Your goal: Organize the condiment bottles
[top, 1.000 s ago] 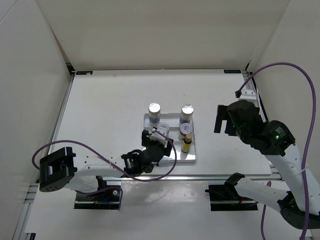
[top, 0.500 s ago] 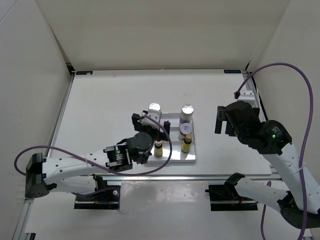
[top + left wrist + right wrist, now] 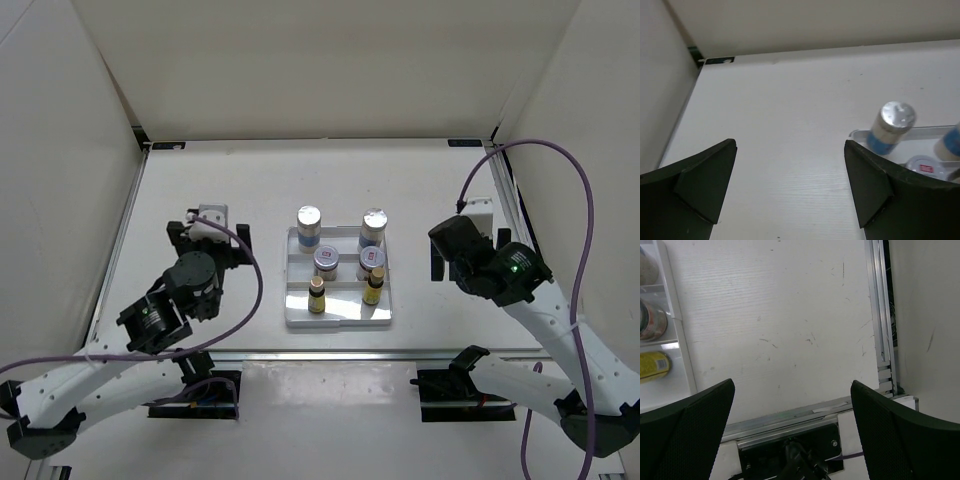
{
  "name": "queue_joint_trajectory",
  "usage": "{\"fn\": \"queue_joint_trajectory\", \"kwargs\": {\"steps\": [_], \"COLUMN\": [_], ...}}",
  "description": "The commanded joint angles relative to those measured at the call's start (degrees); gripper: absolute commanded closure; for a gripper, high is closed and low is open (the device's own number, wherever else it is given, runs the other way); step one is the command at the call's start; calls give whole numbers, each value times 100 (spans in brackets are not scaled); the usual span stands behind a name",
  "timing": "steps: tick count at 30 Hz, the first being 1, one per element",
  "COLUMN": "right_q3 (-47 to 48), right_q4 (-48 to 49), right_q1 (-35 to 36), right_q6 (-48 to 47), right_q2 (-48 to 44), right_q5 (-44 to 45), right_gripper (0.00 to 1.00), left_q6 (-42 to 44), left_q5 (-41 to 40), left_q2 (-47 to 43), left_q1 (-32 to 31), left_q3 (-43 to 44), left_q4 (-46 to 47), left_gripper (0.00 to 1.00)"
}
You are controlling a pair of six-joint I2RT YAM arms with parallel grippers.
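All six condiment bottles [image 3: 373, 286] stand in the white tray [image 3: 340, 318]: tiny yellow ones [image 3: 316, 294] nearest, red-label jars [image 3: 326, 260] in the middle, tall silver-capped ones [image 3: 309, 226] at the back. They're probably light, rigid, slick and tippy, so I'd pinch the body under the cap. The left gripper [image 3: 203, 224] gapes empty well left of the tray, and the right gripper [image 3: 440, 255] is wide open off to its right.

Looking like a robotics lab test cell; plain white walls [image 3: 300, 60] boxing in a white table [image 3: 220, 190] on three sides; an aluminium rail [image 3: 420, 351] running along its near edge; a purple cable [image 3: 540, 142] looping off a bolted-down robot arm [image 3: 555, 325].
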Motion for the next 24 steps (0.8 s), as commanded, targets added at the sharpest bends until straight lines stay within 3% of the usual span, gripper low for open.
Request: {"fn": "queue_joint_trajectory", "kwargs": {"steps": [1,4,9,12,18,24], "right_q3": [4,-57,-110,-188,-242,-242], "right_q4": [55,55,-77,71,73,73], "right_q1": [-22,-22,-22,-22,-22,-22], "right_q6": [150,255,492,353,352,352], "right_q2": [-98,-221,-344,-493,-370,-309], "right_q5": [413,413,623,475,422,422], "right_gripper": [0,0,0,0,0,0], "left_q6": [-120,-279,425,66,143,370], "left_q5": [-40,-399,-664,-549,-93,-171], "left_q2": [-579,-836,-907,-749,-556,-660], "left_q1": [320,391,653,759,760,760], "left_q3": [-576,-807,-1194,-1106,-1097,-1219], "left_q4": [-517,-517,642,284,336,510], "left_gripper": [1,1,1,1,1,1]}}
